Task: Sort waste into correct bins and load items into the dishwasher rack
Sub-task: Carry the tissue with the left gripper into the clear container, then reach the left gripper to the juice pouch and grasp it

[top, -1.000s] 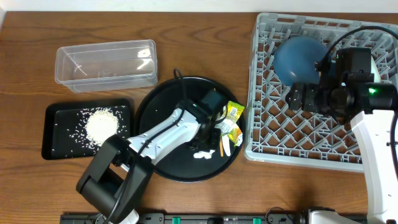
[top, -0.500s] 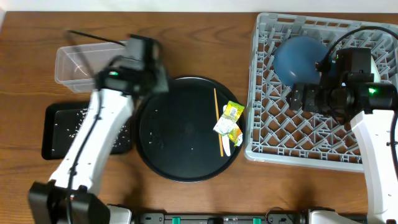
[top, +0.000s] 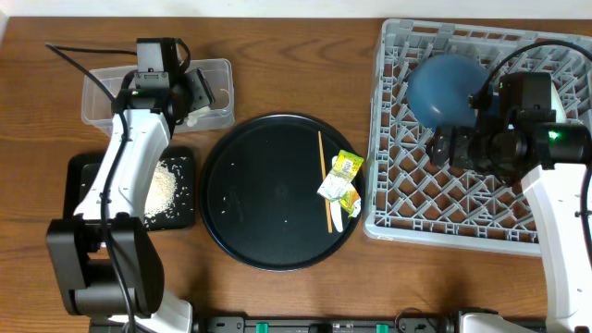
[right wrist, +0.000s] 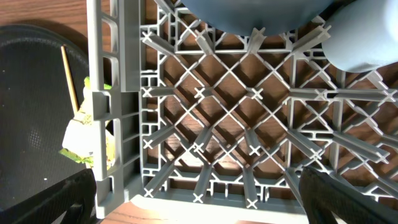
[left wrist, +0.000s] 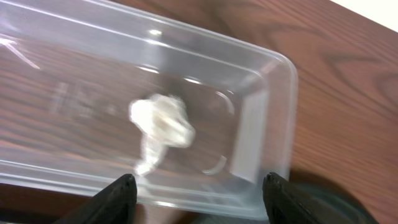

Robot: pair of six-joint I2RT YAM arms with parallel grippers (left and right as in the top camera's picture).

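The crumpled white scrap (left wrist: pixel 163 124) lies loose inside the clear tub (left wrist: pixel 261 118), a bin at the table's back left (top: pixel 111 97). My left gripper (left wrist: pixel 199 190) hangs open just above the tub's near wall (top: pixel 192 97), touching nothing. White rice (top: pixel 163 185) is piled in the shallow black tray (top: pixel 88 185). Yellow-green wrappers (top: pixel 340 178) and the wooden stick (top: pixel 325 180) rest on the round black tray (top: pixel 268 199). The grey dishwasher rack (top: pixel 462 208) holds the blue plate (top: pixel 447 81) and a pale blue cup (right wrist: pixel 360 37). My right gripper (right wrist: pixel 199 196) stands open over the rack's lattice.
The rack's left wall (right wrist: pixel 102 93) stands between my right gripper and the wrappers (right wrist: pixel 81 134). The round tray sits between the two bins and the rack. Bare wooden table (top: pixel 305 55) lies behind it.
My left arm swung from the round tray up to the clear tub and opened; the white scrap it carried now lies in the tub. The right arm has not moved.
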